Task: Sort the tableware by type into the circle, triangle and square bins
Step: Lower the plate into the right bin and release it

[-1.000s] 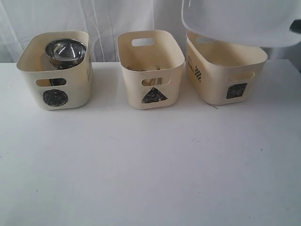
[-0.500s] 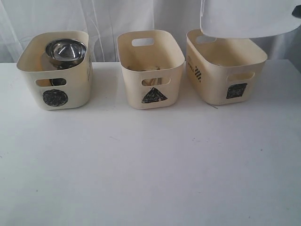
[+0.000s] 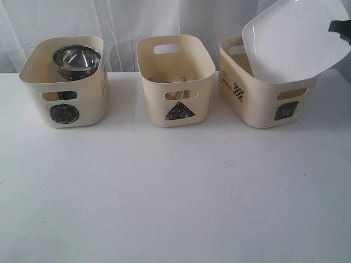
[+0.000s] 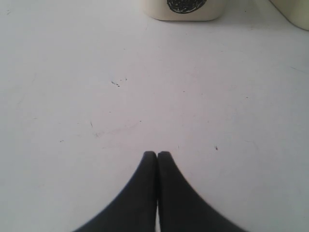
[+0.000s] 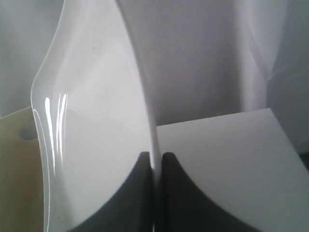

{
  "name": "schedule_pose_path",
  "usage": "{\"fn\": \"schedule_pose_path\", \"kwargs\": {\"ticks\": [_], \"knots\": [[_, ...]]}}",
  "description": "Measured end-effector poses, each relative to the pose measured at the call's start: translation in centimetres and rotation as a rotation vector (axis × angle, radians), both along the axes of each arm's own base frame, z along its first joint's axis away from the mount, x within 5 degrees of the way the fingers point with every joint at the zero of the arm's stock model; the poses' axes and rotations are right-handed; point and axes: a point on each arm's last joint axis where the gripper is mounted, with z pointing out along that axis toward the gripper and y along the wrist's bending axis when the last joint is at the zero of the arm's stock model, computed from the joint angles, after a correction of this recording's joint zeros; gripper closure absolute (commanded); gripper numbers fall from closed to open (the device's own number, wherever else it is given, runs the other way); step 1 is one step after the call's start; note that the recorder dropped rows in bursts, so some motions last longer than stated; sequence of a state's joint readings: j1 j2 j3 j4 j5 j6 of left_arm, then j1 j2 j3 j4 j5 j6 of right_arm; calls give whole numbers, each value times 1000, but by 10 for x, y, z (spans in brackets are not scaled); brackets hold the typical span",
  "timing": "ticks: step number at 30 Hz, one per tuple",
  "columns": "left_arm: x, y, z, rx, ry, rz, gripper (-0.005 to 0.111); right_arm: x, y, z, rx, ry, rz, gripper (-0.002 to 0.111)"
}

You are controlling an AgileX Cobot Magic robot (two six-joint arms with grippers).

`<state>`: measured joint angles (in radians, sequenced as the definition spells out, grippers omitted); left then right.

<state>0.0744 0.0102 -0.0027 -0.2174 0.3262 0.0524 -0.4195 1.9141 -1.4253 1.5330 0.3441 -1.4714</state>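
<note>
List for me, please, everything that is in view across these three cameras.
Bins: three, cream, in a row at the table's far side; circle bin left, triangle bin middle, square bin right.
Steel bowl: one on top, silver, in the circle bin; more steel beneath, count unclear.
Plate: one, white, tilted, lower edge at the square bin's mouth.
Table: one, white, under the bins.
Curtain: white, behind the bins.
Left jaws: one pair, black, shut on nothing, over the table.
Right jaws: one pair, black, shut on the plate's rim.
</note>
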Motion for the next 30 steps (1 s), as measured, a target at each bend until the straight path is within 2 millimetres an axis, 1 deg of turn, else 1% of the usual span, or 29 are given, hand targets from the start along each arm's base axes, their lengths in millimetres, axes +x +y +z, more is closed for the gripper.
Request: {"fn": "schedule_pose_path", "kwargs": {"ticks": [6,8,10,13,18,19,21,24,26,27,28,29,30], "knots": [[0,0,0,0,0,0,107,10,12,-11,27,14,41,108],[0,0,0,0,0,0,107,11,16,-12,25,16,52,108],[0,0,0,0,0,0,107,12,17,-13,20,19,60,106],[0,0,0,0,0,0,107,12,17,-13,18,20,61,94],[0,0,0,0,0,0,107,12,18,-13,27,20,60,66],[0,0,0,0,0,0,107,12,18,-13,45,19,63,62],[0,0,0,0,0,0,107,12,20,-13,83,16,68,59],[0,0,0,0,0,0,107,12,23,-13,128,14,81,59],[0,0,0,0,0,0,107,10,27,-7,156,2,107,60],[0,0,0,0,0,0,107,9,29,-2,170,-7,118,64],[0,0,0,0,0,0,107,6,32,7,197,-25,134,70],[0,0,0,0,0,0,107,3,35,15,219,-38,143,93],[0,0,0,0,0,0,107,-8,43,43,267,-73,165,104]]}}
